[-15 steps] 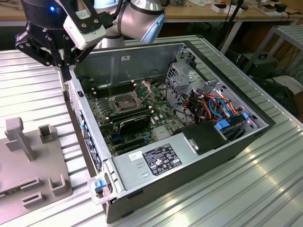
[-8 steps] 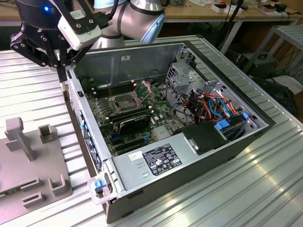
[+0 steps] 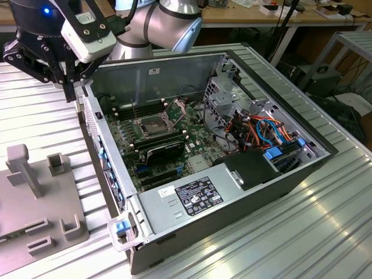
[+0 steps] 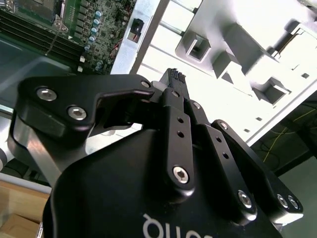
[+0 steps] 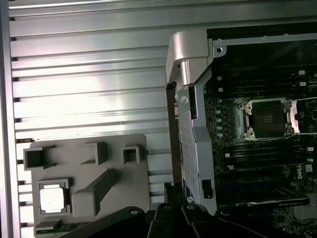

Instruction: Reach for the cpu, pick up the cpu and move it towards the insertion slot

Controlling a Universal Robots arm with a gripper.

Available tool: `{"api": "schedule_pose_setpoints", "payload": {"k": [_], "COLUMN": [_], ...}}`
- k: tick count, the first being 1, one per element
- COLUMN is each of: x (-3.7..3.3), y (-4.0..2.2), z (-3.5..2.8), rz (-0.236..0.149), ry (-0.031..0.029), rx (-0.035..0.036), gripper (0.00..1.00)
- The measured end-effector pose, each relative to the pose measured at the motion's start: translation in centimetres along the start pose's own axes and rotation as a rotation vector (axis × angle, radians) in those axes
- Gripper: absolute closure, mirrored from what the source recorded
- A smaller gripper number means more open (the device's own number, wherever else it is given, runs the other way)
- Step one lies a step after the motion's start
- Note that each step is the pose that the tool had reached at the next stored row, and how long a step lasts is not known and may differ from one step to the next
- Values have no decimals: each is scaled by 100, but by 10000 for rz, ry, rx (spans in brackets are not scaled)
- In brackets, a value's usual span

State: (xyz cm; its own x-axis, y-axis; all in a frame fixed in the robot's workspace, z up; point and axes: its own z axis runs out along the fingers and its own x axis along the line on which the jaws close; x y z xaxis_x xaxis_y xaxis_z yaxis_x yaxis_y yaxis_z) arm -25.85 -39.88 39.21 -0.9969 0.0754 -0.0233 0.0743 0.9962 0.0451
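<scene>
Pale cpu [image 5: 53, 199]: seen in the first wrist view, seated in a grey fixture [image 5: 124, 191] pocket, untouched.
Silvery insertion slot [image 5: 267, 118]: seen inside the case [image 5: 190, 124].
Black gripper [image 4: 174, 76]: fingertips shown pressed together, nothing held, in the second wrist view.

Pale cpu [image 5: 52, 200], grey tray [image 5: 131, 193] — silver-framed, dark-centred insertion slot [image 5: 269, 118].

Nothing can be read: the white label [image 3: 197, 196] on the power supply [image 3: 156, 204] carries print too small.
</scene>
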Motion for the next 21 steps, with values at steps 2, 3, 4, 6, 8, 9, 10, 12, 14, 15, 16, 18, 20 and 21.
{"api": "schedule_pose_setpoints", "payload": {"k": [2, 3, 4, 6, 8, 9, 10, 12, 14, 15, 16, 18, 20, 21], "x": [26, 38, 49, 72, 93, 102, 115, 138, 161, 174, 191, 210, 229, 244], "y": [-2, -3, -4, -6, -7, -8, -9, -11, -12, -13, -14, -16, -17, -18], "z": [0, -1, -1, -1, -2, -2, -2, -2, -2, -2, -3, -3, -3, -4], "rz": [-1, -1, -1, -1, -1, -1, -2, -1, -1, 0, 0, 0, -1, 0], "ry": [0, 0, 0, 0, 0, 0, 0, 0, 0, 0, 0, 0, 0, 0], "rx": [0, 0, 0, -1, 0, 0, 0, 0, 0, 0, 0, 0, -1, 0], "gripper": [89, 89, 89, 89, 89, 89, 89, 89, 89, 89, 89, 89, 89, 89]}}
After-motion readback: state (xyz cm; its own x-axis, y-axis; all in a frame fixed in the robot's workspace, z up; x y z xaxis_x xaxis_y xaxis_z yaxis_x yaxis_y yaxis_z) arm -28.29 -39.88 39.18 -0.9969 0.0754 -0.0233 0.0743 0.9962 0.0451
